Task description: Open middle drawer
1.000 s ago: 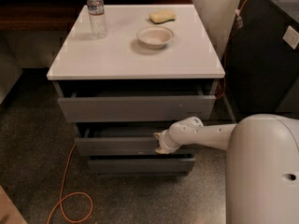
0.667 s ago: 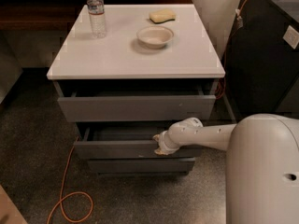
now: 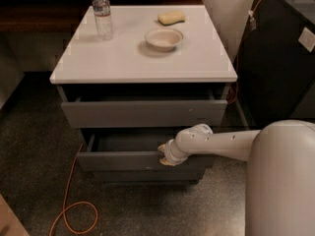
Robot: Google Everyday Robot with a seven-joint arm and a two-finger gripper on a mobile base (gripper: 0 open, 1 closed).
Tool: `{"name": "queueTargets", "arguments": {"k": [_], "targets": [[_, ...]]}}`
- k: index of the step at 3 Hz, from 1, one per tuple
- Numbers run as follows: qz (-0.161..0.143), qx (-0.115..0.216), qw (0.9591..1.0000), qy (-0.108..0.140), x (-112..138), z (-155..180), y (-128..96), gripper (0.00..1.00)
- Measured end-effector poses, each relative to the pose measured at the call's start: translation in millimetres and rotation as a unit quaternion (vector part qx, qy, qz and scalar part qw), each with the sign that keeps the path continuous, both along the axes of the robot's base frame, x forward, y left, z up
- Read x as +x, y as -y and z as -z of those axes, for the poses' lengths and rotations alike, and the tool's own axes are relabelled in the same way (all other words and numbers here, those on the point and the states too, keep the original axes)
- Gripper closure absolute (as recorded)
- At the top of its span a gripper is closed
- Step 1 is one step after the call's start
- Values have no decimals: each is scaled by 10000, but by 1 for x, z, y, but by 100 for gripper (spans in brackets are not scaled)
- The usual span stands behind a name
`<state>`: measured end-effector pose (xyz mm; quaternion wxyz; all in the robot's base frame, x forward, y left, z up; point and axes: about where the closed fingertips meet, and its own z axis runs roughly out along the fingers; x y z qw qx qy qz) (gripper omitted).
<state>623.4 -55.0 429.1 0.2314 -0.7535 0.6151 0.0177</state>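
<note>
The big white robot arm (image 3: 221, 144) is closest, low on the right. It reaches left toward the drawers. A thin orange cable (image 3: 73, 178) loops on the dark floor at the left.

The gripper (image 3: 167, 155) sits at the top edge of the flat dark-grey middle drawer (image 3: 118, 160), a bit right of its middle. It touches the front panel. It grips the edge.

The middle drawer is under the top one & above the lowest one. It sticks out toward us, and its grey tray shows as a dark strip behind the front. So the job looks partly done, maybe about half. More pulling is prob. left.

The lowest grey drawer front (image 3: 142, 175) is tucked in, mostly hidden under the middle one. The top grey drawer front (image 3: 142, 113) also stands out a little from the frame.

Farther back, the white bench (image 3: 98, 58) holds a pale round bowl (image 3: 164, 38), a yellow sponge (image 3: 172, 17) & a clear plastic water bottle (image 3: 102, 14), whose cap is cut off at the top. A black cabinet (image 3: 275, 58) stands at the right.
</note>
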Motion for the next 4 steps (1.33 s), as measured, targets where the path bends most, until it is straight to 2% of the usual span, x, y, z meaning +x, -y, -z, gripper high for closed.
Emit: {"name": "queueTargets", "arguments": {"k": [1, 2, 3, 4], "targets": [[-2, 4, 10000, -8, -1, -1, 0, 100], [-51, 123, 9996, -234, -29, -15, -10, 100], [-51, 124, 9996, -235, -29, -16, -10, 100], [-74, 220, 9988, -436, -56, -34, -16, 100]]}}
